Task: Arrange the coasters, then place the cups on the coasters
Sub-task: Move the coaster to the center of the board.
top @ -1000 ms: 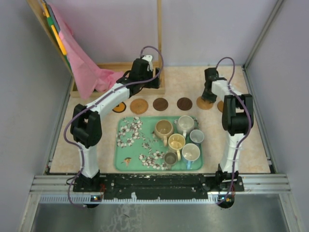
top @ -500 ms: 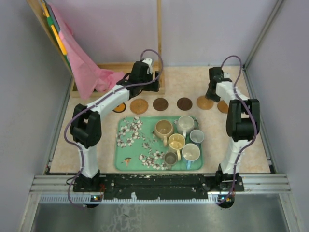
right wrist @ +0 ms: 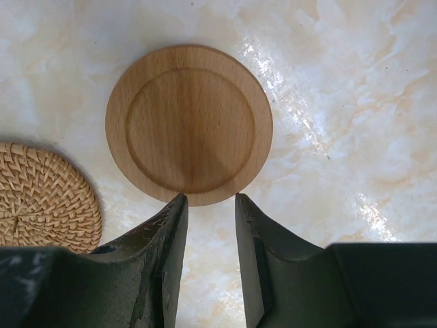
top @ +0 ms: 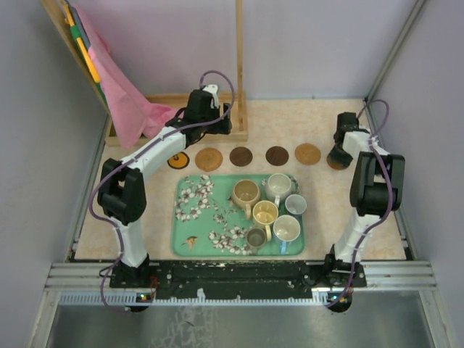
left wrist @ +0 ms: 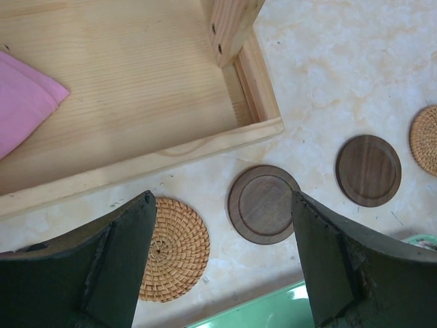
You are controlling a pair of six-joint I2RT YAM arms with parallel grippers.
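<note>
Several round coasters lie in a row behind the green tray: a woven tan one, two dark brown ones, another woven one. One more coaster shows partly under the left arm. My right gripper hovers at the row's right end. Its jaws are a narrow gap apart with nothing between them, tips over the near edge of a light wood coaster. My left gripper hangs wide open above the woven coaster and a dark coaster. Several cups, among them tan, yellow and white, stand on the tray.
The green floral tray fills the middle. A shallow wooden box with an upright post and a pink cloth sit at the back left. Grey walls close in both sides.
My right gripper has swung right, from the woven coaster to the light wood coaster at the row's end. The left gripper has drifted slightly left.
</note>
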